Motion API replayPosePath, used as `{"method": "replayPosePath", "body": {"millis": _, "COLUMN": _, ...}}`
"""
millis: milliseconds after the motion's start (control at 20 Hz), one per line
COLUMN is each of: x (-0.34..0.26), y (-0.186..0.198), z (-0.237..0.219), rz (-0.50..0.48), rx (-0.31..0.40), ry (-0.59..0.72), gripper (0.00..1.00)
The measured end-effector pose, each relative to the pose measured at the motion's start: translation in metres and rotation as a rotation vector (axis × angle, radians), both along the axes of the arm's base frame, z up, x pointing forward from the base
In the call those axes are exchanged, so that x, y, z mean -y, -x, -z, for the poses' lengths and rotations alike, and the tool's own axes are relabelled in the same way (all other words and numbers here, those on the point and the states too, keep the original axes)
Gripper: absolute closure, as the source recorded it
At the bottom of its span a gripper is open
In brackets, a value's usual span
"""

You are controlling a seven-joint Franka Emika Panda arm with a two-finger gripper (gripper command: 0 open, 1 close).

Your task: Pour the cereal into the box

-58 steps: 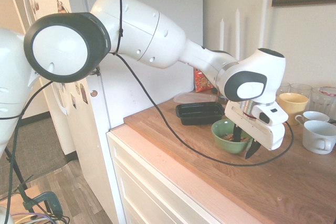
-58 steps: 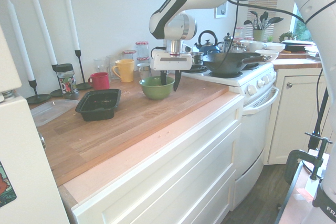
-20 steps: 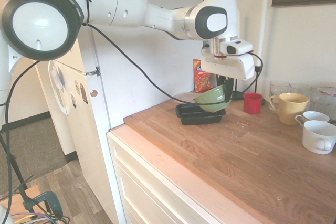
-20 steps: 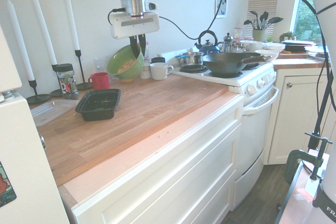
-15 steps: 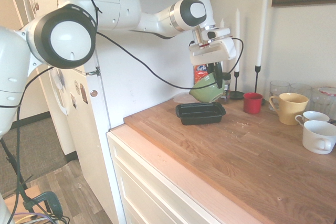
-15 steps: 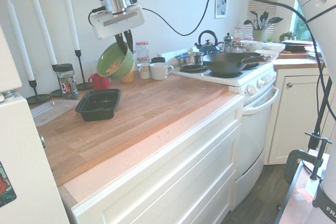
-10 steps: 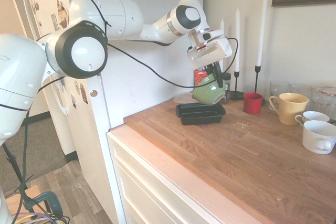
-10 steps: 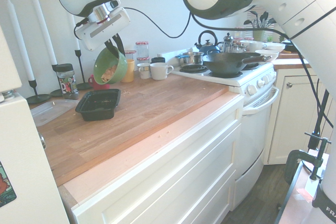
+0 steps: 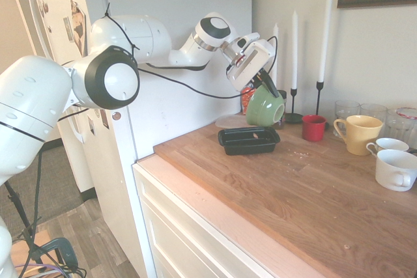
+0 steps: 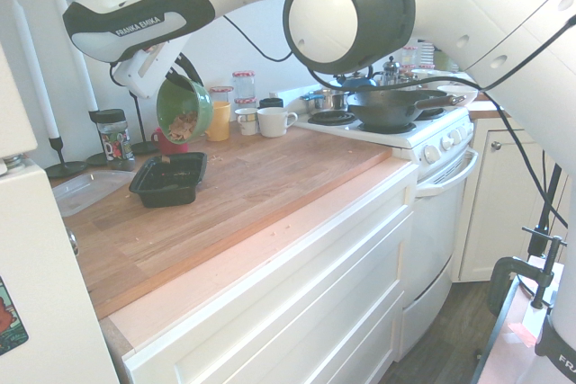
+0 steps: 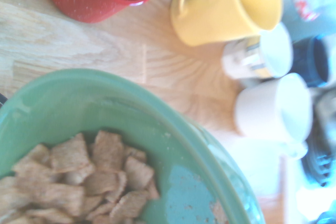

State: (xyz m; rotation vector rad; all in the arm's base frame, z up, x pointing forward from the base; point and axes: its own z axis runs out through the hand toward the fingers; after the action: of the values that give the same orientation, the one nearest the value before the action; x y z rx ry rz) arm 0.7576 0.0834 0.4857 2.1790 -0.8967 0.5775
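Observation:
My gripper (image 9: 268, 88) is shut on the rim of a green bowl (image 9: 264, 107), which hangs steeply tilted above the far end of the box (image 9: 248, 140), a shallow black tray on the wooden counter. The cereal (image 10: 185, 125) is a heap of tan flakes that has slid to the bowl's lower lip. A few pieces show at the box (image 10: 168, 177), just below the bowl (image 10: 184, 111). The wrist view shows the cereal (image 11: 79, 182) piled inside the green bowl (image 11: 173, 145). The gripper (image 10: 185, 78) comes down onto the bowl from above.
A red mug (image 9: 314, 127), a yellow mug (image 9: 362, 133), white cups (image 9: 395, 168) and glasses stand along the wall. Tall white candles (image 9: 324, 24) and an orange-red snack bag (image 9: 247, 100) are behind the box. A clear lid (image 10: 85, 191) lies beside it, and a stove (image 10: 387, 119) is at the counter's end.
The arm has carried the green bowl from beside the mugs to above the box and tipped it further. The cereal has slid to the bowl's lip and pieces are dropping.

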Motion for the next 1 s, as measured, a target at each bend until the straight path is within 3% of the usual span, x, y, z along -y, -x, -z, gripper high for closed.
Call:
{"method": "replayPosePath", "body": {"millis": 300, "x": -0.029, "y": 0.004, "z": 0.006, "rz": -0.048, "rx": -0.016, "ry": 0.176, "gripper": 1.0}}
{"method": "replayPosePath", "body": {"millis": 600, "x": -0.055, "y": 0.012, "z": 0.029, "rz": -0.077, "rx": -0.033, "ry": 0.267, "gripper": 1.0}}
{"method": "replayPosePath", "body": {"millis": 1000, "x": -0.06, "y": 0.03, "z": 0.033, "rz": -0.101, "rx": 0.014, "ry": 0.354, "gripper": 1.0}}
